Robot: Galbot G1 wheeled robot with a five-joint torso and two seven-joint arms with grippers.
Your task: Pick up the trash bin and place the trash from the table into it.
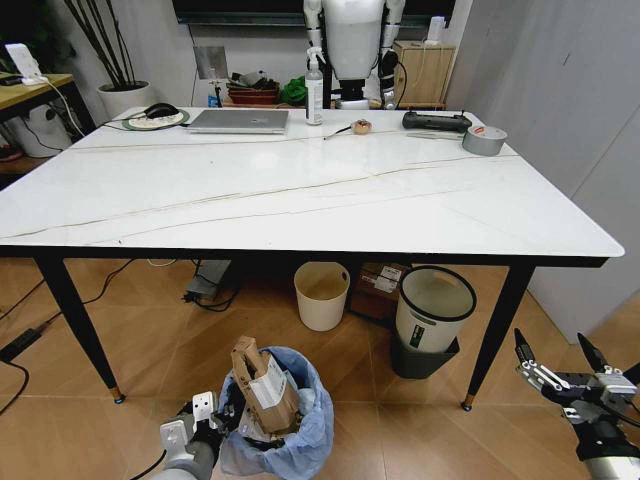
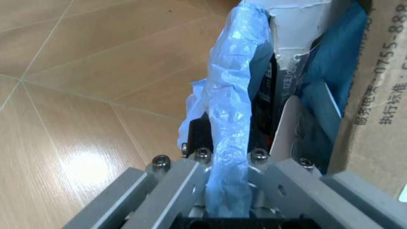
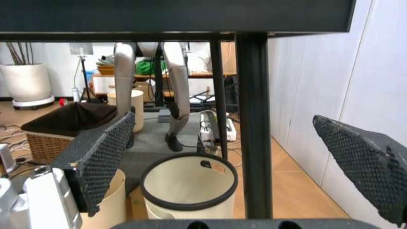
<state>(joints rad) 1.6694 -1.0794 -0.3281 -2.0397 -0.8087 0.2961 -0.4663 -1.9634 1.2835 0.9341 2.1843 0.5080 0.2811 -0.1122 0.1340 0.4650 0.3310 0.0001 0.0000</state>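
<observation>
The trash bin (image 1: 290,440), lined with a crinkled blue bag, stands on the wooden floor in front of the table (image 1: 300,200). Trash sits inside it: a torn brown cardboard box (image 1: 262,388) sticks up above white scraps, and the box (image 2: 375,95) fills the side of the left wrist view. My left gripper (image 1: 222,415) is shut on the bin's left rim, with the blue bag edge (image 2: 232,119) pinched between its fingers. My right gripper (image 1: 555,362) hangs open low beside the table's right front leg (image 3: 251,119), holding nothing.
A cream bucket (image 1: 322,295) and a grey bin (image 1: 435,308) stand under the table. A laptop (image 1: 240,121), a spray bottle (image 1: 314,90), a tape roll (image 1: 485,140), a black device (image 1: 436,121) and a small brown item (image 1: 362,127) lie along the far edge.
</observation>
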